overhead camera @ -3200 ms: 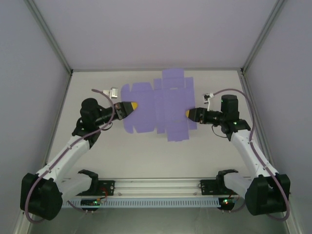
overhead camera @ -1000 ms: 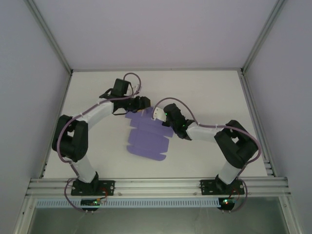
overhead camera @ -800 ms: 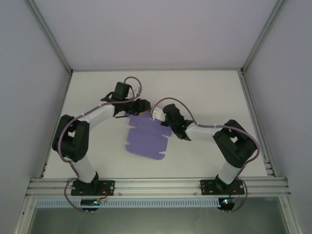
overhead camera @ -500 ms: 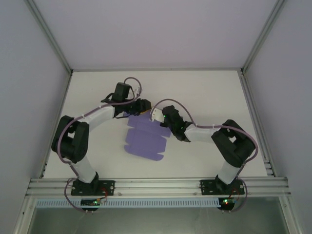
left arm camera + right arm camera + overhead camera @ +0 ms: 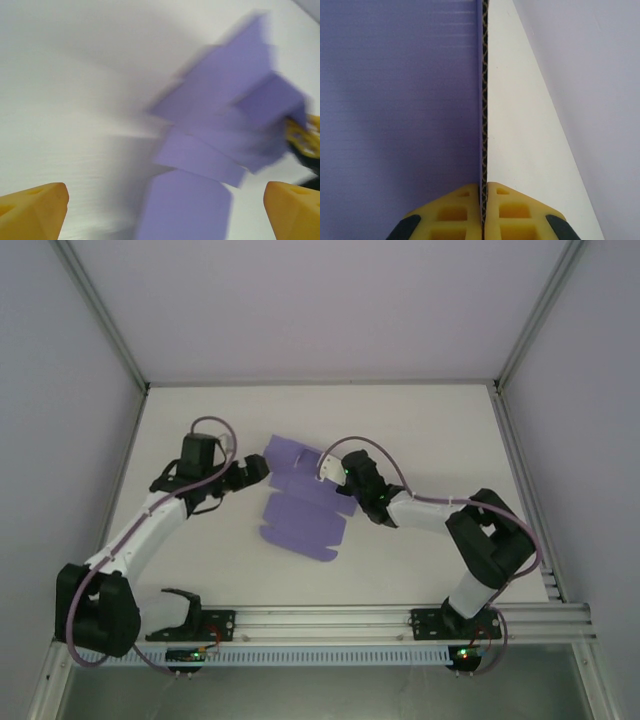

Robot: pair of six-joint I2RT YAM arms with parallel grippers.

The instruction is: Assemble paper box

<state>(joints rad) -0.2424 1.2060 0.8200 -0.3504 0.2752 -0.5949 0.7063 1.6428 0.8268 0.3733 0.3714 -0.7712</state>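
The paper box (image 5: 300,512) is a lavender die-cut sheet, partly folded, lying mid-table with a far flap raised. In the left wrist view the paper box (image 5: 220,125) is blurred, its folded panels ahead of and between my fingers. My left gripper (image 5: 257,469) stands wide open just left of the sheet and touches nothing; the left gripper (image 5: 165,212) shows yellow tips at both lower corners. My right gripper (image 5: 342,488) is shut on the sheet's right side. In its wrist view the right gripper (image 5: 483,200) pinches the card's edge (image 5: 484,100).
The white table (image 5: 420,430) is enclosed by pale walls and slanted metal posts (image 5: 100,315). An aluminium rail (image 5: 320,618) with both arm bases runs along the near edge. The right arm's elbow (image 5: 490,540) rises at the right.
My left gripper has opened, let go of the sheet's far part and drawn back to the left. The right gripper has shut on the sheet, whose far flap is now uncovered.
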